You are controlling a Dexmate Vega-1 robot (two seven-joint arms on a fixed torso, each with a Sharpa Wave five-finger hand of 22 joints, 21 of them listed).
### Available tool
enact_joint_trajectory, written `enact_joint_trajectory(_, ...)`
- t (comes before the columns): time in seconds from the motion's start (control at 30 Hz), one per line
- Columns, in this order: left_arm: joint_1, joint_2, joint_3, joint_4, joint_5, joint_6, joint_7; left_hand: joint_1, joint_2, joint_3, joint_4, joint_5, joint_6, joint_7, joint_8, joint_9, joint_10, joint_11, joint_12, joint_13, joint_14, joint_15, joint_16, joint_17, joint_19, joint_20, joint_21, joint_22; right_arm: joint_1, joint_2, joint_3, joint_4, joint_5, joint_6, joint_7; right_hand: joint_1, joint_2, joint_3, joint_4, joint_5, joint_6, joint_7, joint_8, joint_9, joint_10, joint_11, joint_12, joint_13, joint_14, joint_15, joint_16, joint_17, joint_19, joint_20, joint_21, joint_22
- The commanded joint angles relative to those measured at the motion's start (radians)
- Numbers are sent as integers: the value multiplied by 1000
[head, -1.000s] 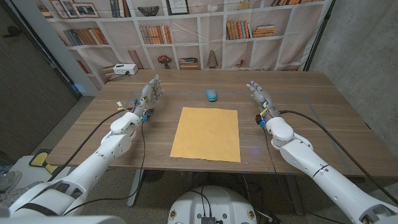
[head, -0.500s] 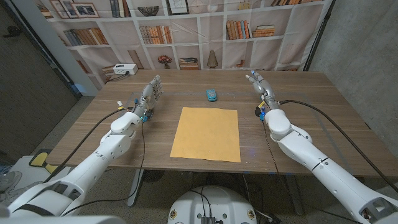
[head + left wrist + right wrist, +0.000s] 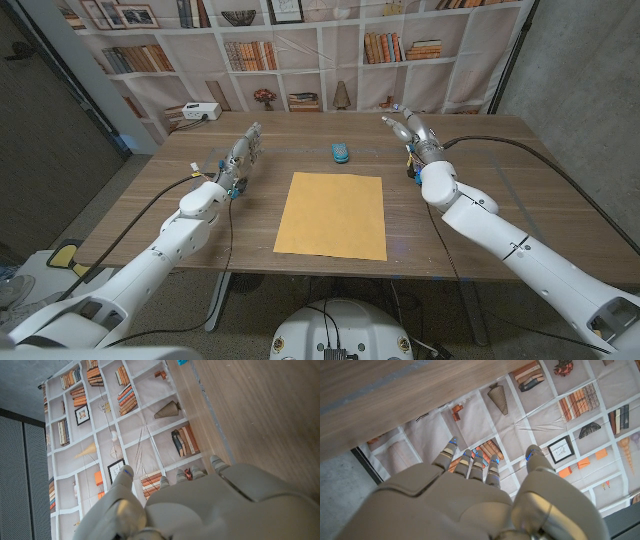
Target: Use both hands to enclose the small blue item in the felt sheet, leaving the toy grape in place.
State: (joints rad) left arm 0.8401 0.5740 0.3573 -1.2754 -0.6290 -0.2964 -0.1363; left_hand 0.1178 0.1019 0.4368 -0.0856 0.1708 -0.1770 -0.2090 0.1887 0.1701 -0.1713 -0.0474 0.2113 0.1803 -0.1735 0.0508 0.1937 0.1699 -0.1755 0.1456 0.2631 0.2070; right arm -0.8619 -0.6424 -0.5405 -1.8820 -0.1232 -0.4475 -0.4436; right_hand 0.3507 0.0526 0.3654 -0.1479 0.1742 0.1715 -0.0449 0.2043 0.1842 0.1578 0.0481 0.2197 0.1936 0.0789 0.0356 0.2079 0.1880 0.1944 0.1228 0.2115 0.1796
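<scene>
Head view: right hand [image 3: 408,131] moved farther forward.

A mustard-yellow felt sheet [image 3: 332,215] was seen on the brown, wood-grained bench [image 3: 500,190], with the small blue item [image 3: 341,152] in a teal blue. Both hands [image 3: 243,152] [image 3: 408,129] were cased in pale grey-white, and blue marks were noted at the right hand's fingertips [image 3: 494,459].

our left hand [image 3: 243,152] is up at about 10 o'clock, fingers apart, holding nothing. our right hand [image 3: 409,130] reaches out at about 1 o'clock, fingers straight, holding nothing.
</scene>
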Motion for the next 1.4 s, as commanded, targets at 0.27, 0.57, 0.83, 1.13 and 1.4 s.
enact_joint_trajectory(0.27, 28, 21, -1, -32, 40, -2, 50, -11, -6, 3, 3, 7, 21, 17, 6, 5, -15, 22, 13, 4, -18, 28, 12, 8, -56, 23, 8, 3, 285, -14, -336, -54, -354, -330, 212, -18, -25, -23, 5, 2, -8, -4, -7, 4, -10, -15, -9, 4, 2, -13, 7, 6, 2, 19, 2, 3)
enact_joint_trajectory(0.57, 32, 25, -8, -30, 35, -5, 51, -13, -9, 3, 3, 7, 27, 21, 5, 5, -9, 27, 14, 6, -10, 32, 10, 9, -51, 29, 10, 4, 391, 20, -434, 22, -437, -336, 347, -23, -40, -31, 4, 5, -17, 0, -10, 5, -21, -20, -13, 6, -3, -17, 4, 8, 8, 32, 3, 3)
enact_joint_trajectory(0.83, 34, 25, -12, -18, 29, -11, 46, -15, -10, 3, 3, 6, 28, 24, 4, 5, -6, 29, 14, 7, -9, 35, 8, 9, -50, 30, 10, 4, 465, 68, -510, 91, -517, -357, 441, -22, -48, -36, 2, 10, -19, 2, -9, 6, -20, -23, -12, 8, 1, -25, 6, 8, 12, 29, 4, 3)
enact_joint_trajectory(1.13, 43, 30, -17, -10, 27, -15, 47, -17, -11, 3, 3, 7, 30, 25, 2, 6, -8, 33, 11, 8, -8, 36, 6, 10, -51, 30, 9, 4, 562, 162, -599, 218, -556, -441, 592, -32, -54, -44, 7, 12, -34, 2, -14, 8, -20, -23, -12, 10, 12, -28, 10, 11, 20, 26, 6, 4)
enact_joint_trajectory(1.4, 48, 34, -23, -5, 21, -14, 45, -18, -11, 4, 4, 7, 29, 26, 0, 6, -12, 35, 9, 9, -11, 37, 3, 11, -54, 33, 7, 4, 635, 235, -669, 347, -547, -478, 671, -43, -59, -51, 12, 14, -40, -2, -14, 9, -24, -26, -13, 12, 11, -30, 11, 14, 24, 23, 7, 4)
